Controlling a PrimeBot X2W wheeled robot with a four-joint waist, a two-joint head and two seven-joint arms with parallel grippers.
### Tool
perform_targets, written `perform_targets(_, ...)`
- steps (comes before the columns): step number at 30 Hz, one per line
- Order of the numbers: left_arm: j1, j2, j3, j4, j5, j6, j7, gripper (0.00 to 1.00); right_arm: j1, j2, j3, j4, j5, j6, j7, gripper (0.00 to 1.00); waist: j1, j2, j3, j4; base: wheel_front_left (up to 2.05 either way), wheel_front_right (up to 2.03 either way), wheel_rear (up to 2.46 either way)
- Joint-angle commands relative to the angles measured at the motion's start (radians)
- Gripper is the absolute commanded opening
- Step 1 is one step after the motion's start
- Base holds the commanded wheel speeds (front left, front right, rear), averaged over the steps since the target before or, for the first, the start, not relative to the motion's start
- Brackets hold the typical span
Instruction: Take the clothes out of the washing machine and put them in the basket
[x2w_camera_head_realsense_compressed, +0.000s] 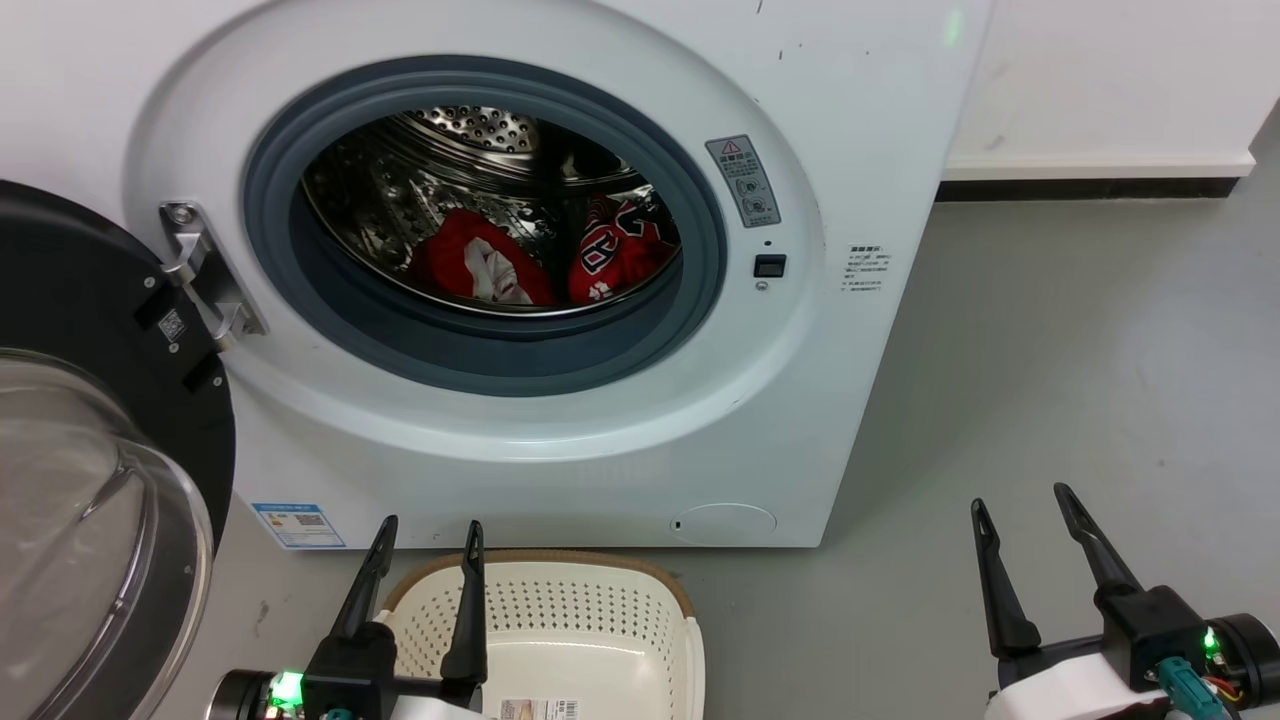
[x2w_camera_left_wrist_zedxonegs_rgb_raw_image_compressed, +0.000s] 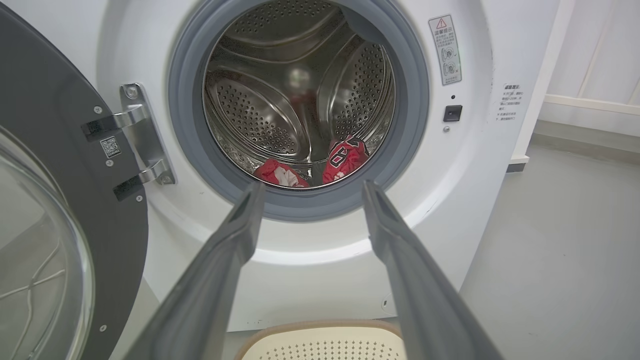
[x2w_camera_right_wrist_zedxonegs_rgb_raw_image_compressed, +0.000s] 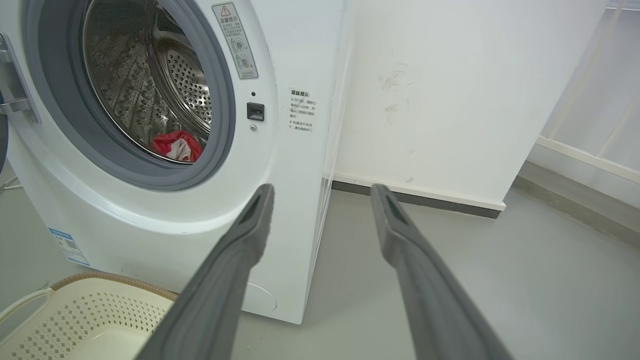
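Observation:
The white washing machine (x2w_camera_head_realsense_compressed: 560, 440) (x2w_camera_left_wrist_zedxonegs_rgb_raw_image_compressed: 310, 265) (x2w_camera_right_wrist_zedxonegs_rgb_raw_image_compressed: 150, 220) stands with its door swung open at the left. Inside the steel drum lie two red clothes: a plain red one with white (x2w_camera_head_realsense_compressed: 478, 262) (x2w_camera_left_wrist_zedxonegs_rgb_raw_image_compressed: 277, 173) (x2w_camera_right_wrist_zedxonegs_rgb_raw_image_compressed: 176, 145) on the left and a lettered jersey (x2w_camera_head_realsense_compressed: 618, 248) (x2w_camera_left_wrist_zedxonegs_rgb_raw_image_compressed: 346, 156) on the right. The cream basket (x2w_camera_head_realsense_compressed: 560, 610) (x2w_camera_left_wrist_zedxonegs_rgb_raw_image_compressed: 325, 345) (x2w_camera_right_wrist_zedxonegs_rgb_raw_image_compressed: 85, 320) sits on the floor in front of the machine. My left gripper (x2w_camera_head_realsense_compressed: 430, 525) (x2w_camera_left_wrist_zedxonegs_rgb_raw_image_compressed: 311, 187) hovers open above the basket's left part. My right gripper (x2w_camera_head_realsense_compressed: 1018, 497) (x2w_camera_right_wrist_zedxonegs_rgb_raw_image_compressed: 322, 192) is open over bare floor to the right of the machine.
The open black-framed glass door (x2w_camera_head_realsense_compressed: 90, 470) (x2w_camera_left_wrist_zedxonegs_rgb_raw_image_compressed: 50, 225) juts out at the left, close to my left arm. Grey floor (x2w_camera_head_realsense_compressed: 1080, 380) stretches to the right. A white wall with a dark skirting strip (x2w_camera_head_realsense_compressed: 1090, 185) runs behind.

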Motion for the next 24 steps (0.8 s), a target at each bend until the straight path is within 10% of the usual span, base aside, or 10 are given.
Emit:
perform_targets(1,0.011,-0.001,0.007,-0.003,0.007,-0.004,-0.003,1.00,-0.010,-0.002,0.004,0.000,0.004,-0.001,-0.002,1.00,0.0000,0.0000,0.006,-0.009,0.00,0.00,0.00)
perform_targets(9,-0.068,0.032,0.029,0.050,0.007,-0.028,-0.003,1.00,-0.064,-0.002,-0.009,-0.018,0.023,-0.001,-0.002,1.00,0.0000,0.0000,0.117,-0.075,0.00,0.00,0.00)
perform_targets(24,-0.803,0.343,0.034,0.503,0.051,-0.145,0.061,1.00,-0.223,0.000,0.017,-0.059,0.108,-0.001,-0.002,1.00,0.0000,0.0000,0.517,-0.234,0.00,0.00,0.00)
